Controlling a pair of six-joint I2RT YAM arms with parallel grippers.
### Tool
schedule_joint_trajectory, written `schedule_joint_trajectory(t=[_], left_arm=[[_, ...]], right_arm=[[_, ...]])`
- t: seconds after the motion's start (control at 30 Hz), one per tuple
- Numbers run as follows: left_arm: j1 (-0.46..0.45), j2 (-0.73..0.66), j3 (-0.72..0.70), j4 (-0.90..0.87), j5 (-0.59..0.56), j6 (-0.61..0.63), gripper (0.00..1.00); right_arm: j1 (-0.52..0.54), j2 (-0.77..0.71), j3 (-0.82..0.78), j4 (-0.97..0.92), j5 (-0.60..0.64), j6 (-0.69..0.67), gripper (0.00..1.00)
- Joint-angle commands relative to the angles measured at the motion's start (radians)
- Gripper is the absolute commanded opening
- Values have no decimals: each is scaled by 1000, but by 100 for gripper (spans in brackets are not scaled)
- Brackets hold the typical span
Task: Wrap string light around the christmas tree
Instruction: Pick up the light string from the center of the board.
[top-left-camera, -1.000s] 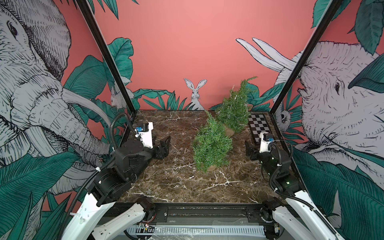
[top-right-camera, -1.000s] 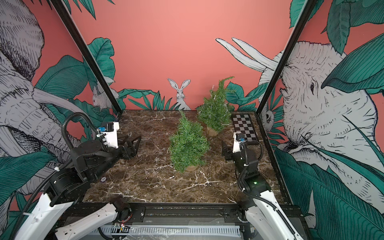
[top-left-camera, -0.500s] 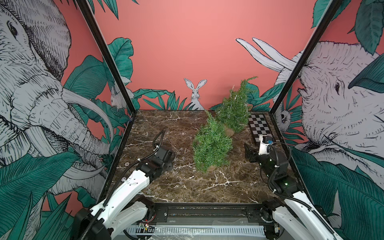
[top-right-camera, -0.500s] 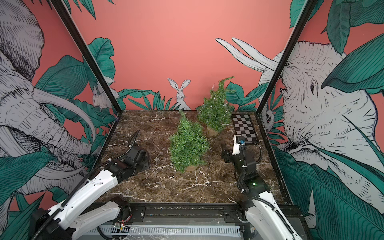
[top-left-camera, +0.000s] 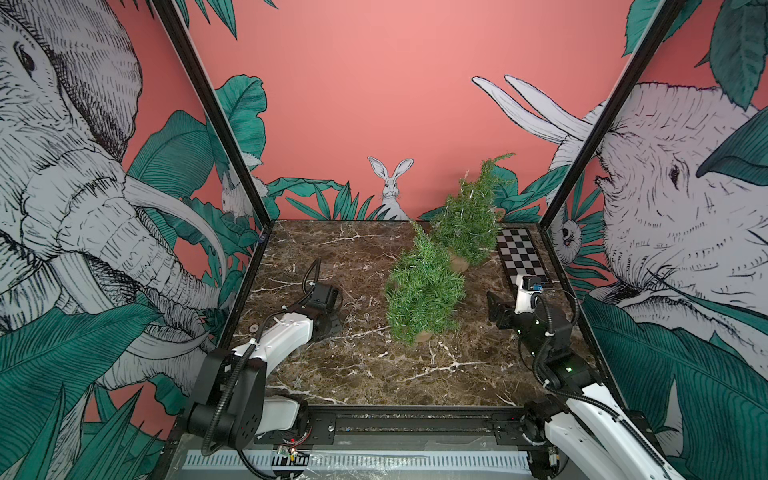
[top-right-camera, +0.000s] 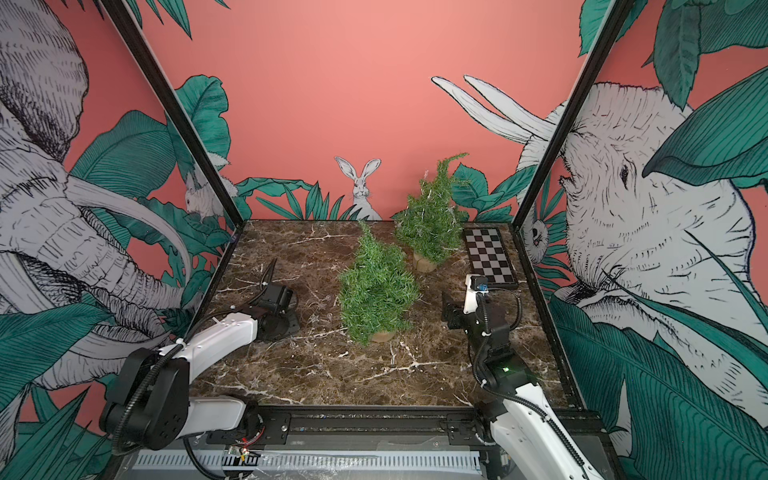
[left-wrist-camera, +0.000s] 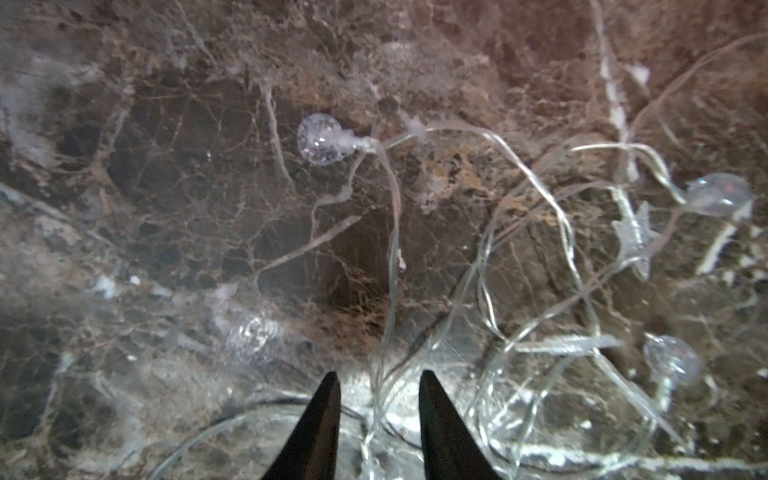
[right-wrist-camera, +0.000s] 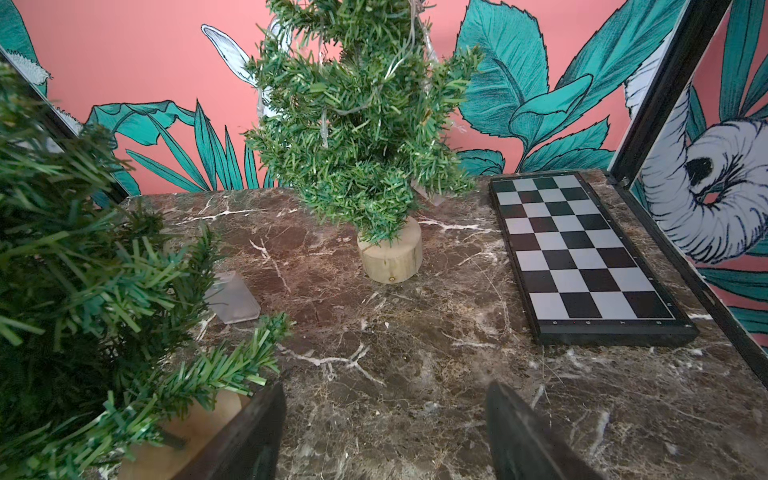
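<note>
Two left gripper (left-wrist-camera: 378, 382) fingertips, cut off at bottom edge, stand apart astride a strand of clear string light (left-wrist-camera: 392, 249), tangled, faint on marble (left-wrist-camera: 166, 208), lower centre to right. Empty right gripper (right-wrist-camera: 386, 390) gapes wide. Near christmas tree (right-wrist-camera: 83, 270) cropped at left, half-hiding clear box (right-wrist-camera: 232, 297); far tree (right-wrist-camera: 357, 137) top cut off.

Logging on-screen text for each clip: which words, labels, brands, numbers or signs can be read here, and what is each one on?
No text reads clearly in any view.
chessboard: tiny marks along its near border, possibly digits, too small to read.
string light: no lettering visible.
far tree's wooden base: no label visible.
</note>
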Motion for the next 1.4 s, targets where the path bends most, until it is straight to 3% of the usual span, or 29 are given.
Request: schedule_joint_trajectory(t=[0.0, 0.1, 0.37, 0.67, 0.97, 1.37], left_arm=[[11, 26, 30, 63, 6, 31, 32], [17, 71, 45, 72, 20, 41, 27], [22, 73, 50, 65, 21, 77, 0], [25, -40, 110, -6, 43, 98, 0], [25, -254, 210, 17, 266, 143, 0], [24, -354, 436, 59, 363, 221, 0]], right_arm=[[4, 1, 24, 16, 2, -6, 78], [4, 2, 37, 9, 0, -5, 77], [4, -11, 73, -19, -7, 2, 77], [4, -20, 119, -33, -33, -5, 77], [4, -61, 187, 25, -163, -38, 78], [5, -63, 262, 147, -352, 29, 78]])
